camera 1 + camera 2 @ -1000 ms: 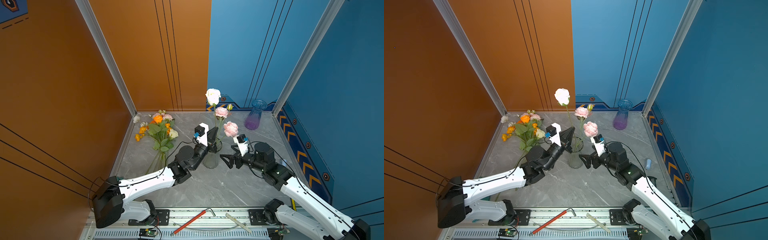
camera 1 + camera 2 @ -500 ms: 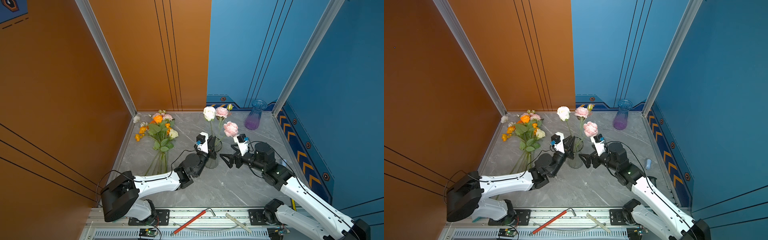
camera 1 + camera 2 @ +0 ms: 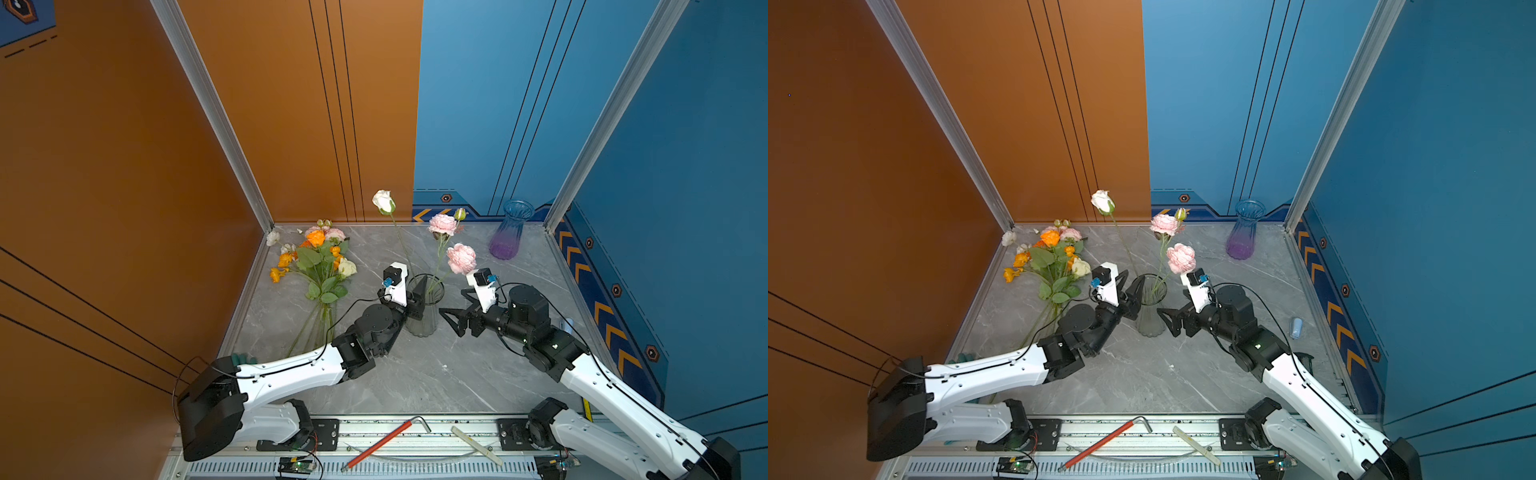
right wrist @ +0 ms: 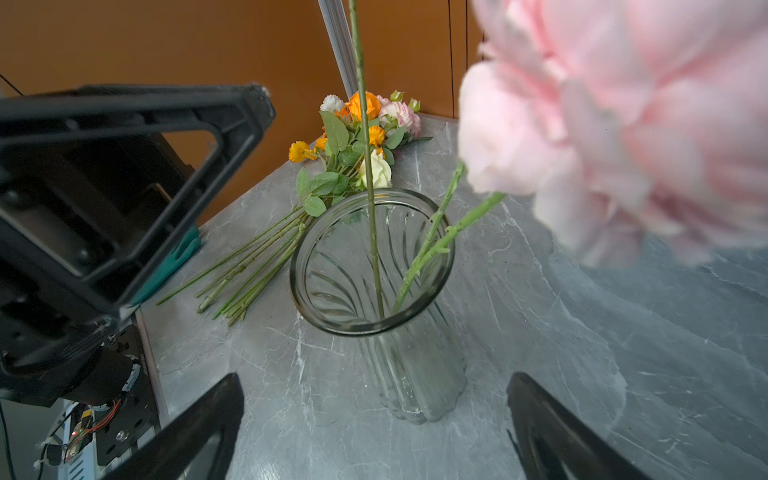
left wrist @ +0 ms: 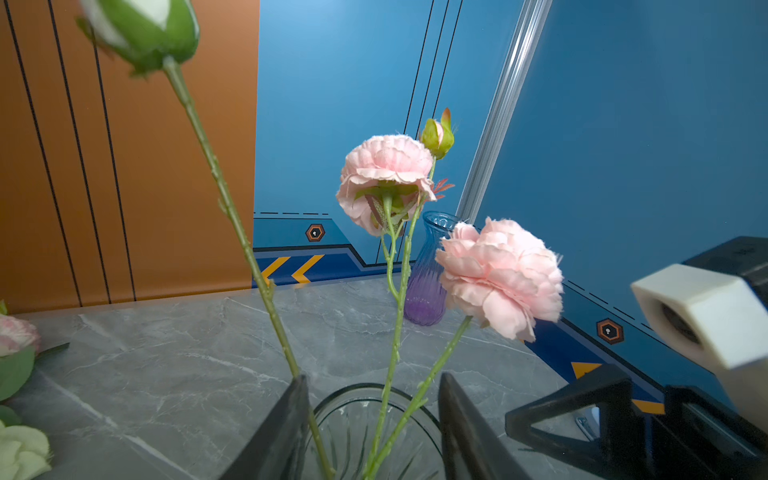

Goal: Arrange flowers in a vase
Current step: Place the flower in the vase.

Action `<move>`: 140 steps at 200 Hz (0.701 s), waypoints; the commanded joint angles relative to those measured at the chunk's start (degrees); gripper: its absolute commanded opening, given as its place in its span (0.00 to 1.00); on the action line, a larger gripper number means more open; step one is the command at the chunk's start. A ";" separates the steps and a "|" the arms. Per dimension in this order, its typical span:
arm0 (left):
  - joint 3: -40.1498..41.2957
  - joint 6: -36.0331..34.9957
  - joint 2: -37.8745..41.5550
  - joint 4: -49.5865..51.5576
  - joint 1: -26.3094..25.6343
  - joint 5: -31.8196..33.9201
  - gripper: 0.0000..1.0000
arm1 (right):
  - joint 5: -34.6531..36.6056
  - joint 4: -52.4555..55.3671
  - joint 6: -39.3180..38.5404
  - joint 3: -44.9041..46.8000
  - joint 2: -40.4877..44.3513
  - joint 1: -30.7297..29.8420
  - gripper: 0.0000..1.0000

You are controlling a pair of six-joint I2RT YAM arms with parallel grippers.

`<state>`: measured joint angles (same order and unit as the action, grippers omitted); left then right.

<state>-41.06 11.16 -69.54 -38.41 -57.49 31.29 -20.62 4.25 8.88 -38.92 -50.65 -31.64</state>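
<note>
Loose green-stemmed orange, pink and cream flowers (image 3: 1054, 259) lay left of the empty, parted left gripper (image 3: 1133, 281), their stems pointing back toward the robot.

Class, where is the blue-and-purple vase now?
In both top views the blue-and-purple vase stands in the far right corner of the table, beyond the pink blooms.
</note>
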 commanded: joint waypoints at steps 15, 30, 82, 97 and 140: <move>-1.32 -3.08 9.00 15.52 2.37 -0.23 0.52 | -1.44 -1.61 -0.61 0.77 1.28 -0.94 1.00; -2.91 -3.76 12.13 22.80 3.81 -0.25 0.52 | -1.17 -1.53 -0.80 0.77 1.50 -1.38 1.00; -8.81 -5.16 18.47 43.94 8.95 -1.43 0.52 | -1.21 -1.18 -1.71 0.53 1.67 -2.36 1.00; -10.90 -5.32 19.30 51.13 10.61 0.63 0.52 | -1.94 -1.15 -1.87 0.43 1.78 -2.56 1.00; -17.31 2.79 14.66 76.18 27.51 0.68 0.55 | -1.28 0.17 -2.27 -0.45 2.49 -4.48 1.00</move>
<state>-56.86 9.02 -52.23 18.94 -40.77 35.31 -21.45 4.27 7.88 -38.81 -49.36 -34.92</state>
